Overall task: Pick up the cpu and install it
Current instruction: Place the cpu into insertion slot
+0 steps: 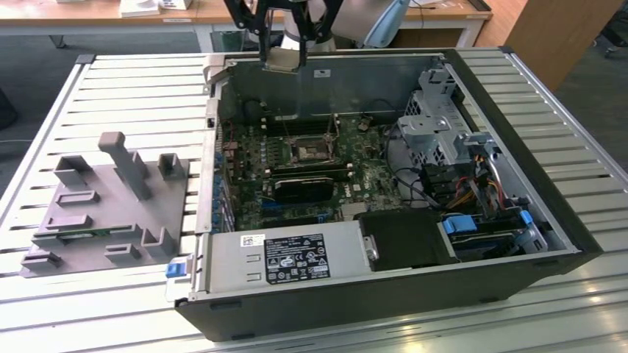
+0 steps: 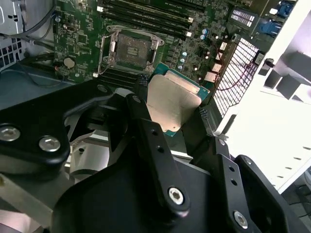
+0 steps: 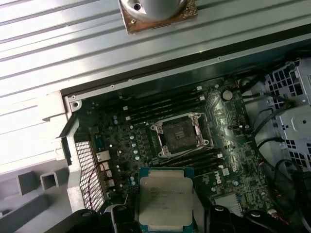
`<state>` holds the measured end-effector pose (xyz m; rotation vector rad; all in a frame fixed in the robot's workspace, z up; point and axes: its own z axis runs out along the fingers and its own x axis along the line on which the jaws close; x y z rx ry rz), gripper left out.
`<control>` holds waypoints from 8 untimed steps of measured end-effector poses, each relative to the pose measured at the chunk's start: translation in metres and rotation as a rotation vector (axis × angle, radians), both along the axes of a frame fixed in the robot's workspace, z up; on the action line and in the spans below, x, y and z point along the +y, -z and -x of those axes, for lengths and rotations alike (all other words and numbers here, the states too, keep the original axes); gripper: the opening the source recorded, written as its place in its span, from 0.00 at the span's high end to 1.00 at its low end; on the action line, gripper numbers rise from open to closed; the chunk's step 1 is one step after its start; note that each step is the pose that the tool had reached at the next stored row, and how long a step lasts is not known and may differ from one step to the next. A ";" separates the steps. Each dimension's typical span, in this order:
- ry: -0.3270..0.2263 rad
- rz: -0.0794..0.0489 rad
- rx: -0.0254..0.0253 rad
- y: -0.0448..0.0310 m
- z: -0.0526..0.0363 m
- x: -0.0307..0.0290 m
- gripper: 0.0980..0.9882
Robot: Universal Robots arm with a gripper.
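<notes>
Since the cpu (image 3: 165,201) must go down flat, we see it held by two opposite edges, the claw (image 3: 167,214) clamped on it from either side. Its silver top is left bare and turned up toward the wrist in both wrist views. That grip, we judge, keeps the underside free and the chip level.

The computer case (image 1: 549,184) lies on its side on the slatted tabletop (image 1: 128,88) with its panel off. The green board faces upward and can be reached from above. In the middle of that board sits the socket (image 3: 182,133), a dark square inside a metal frame, and we see nothing seated in it.

In the exterior view the arm reaches in from the far side and points the claw (image 1: 284,59) straight down. The cpu (image 1: 284,65) hangs high over the open board, roughly above the socket (image 1: 312,151), which lies well below it. On the exterior view's left, a grey fixture (image 1: 108,206) stands on the tabletop beside the case, away from the claw.
</notes>
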<state>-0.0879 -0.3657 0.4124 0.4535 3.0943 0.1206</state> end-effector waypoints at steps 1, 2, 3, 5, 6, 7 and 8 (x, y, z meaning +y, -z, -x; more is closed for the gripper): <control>0.008 0.000 0.0000 0.0000 0.0000 0.0000 0.51; 0.016 0.000 0.0000 0.0000 0.0000 0.0000 0.51; 0.023 0.000 0.0000 0.0000 0.0000 0.0000 0.51; 0.037 0.000 0.0000 0.0000 0.0000 0.0000 0.51; 0.043 0.000 0.0000 0.0001 0.0000 0.0000 0.51; 0.050 0.000 0.0000 0.0001 0.0000 0.0000 0.51; 0.056 0.000 0.0001 0.0000 0.0000 0.0000 0.51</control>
